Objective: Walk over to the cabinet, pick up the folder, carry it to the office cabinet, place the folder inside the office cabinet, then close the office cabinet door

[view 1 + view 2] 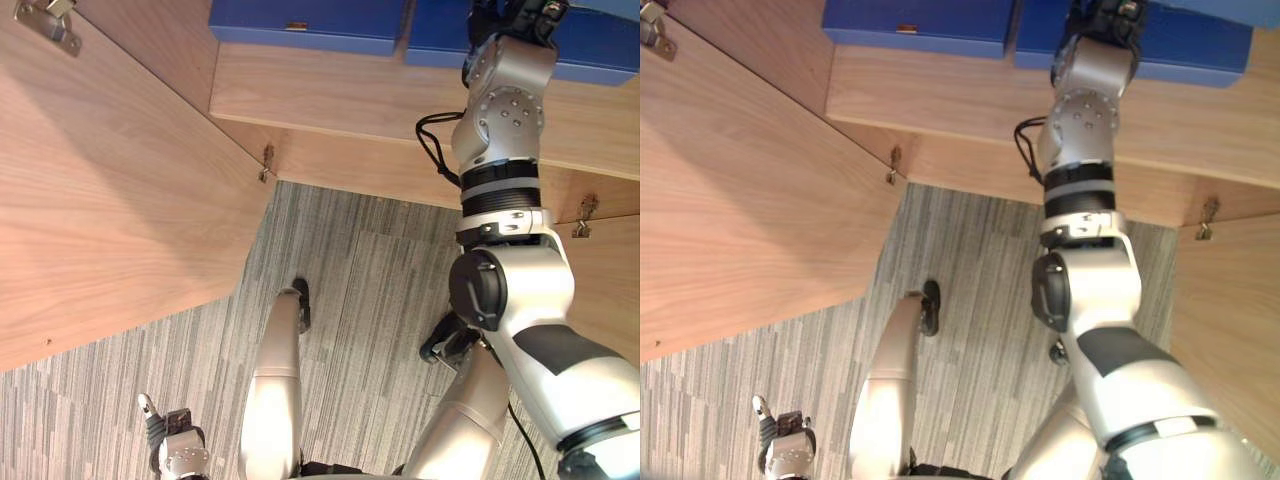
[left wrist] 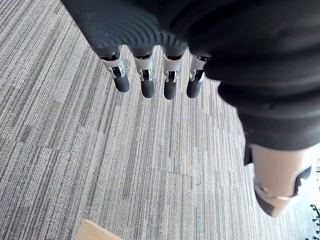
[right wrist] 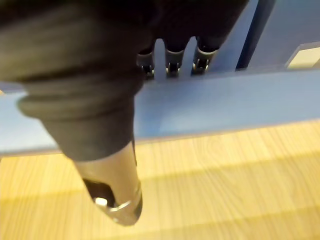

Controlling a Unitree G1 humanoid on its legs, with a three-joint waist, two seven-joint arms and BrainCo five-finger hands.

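The two head views look steeply down from the robot's head, a slight sideways step apart, and share the open cabinet door (image 1: 110, 200), the wooden shelf (image 1: 350, 95) and the striped carpet (image 1: 380, 290). The left wrist view faces along the left hand (image 2: 170, 87) down at that carpet from well above. The right wrist view sits past the right hand (image 3: 112, 175), very close to a blue folder (image 3: 225, 107) on the shelf

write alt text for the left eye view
The robot's right hand reaches up to a blue folder on the wooden cabinet shelf, with a second blue folder beside it. The cabinet door stands open on the left, and the left hand hangs open above grey striped carpet.
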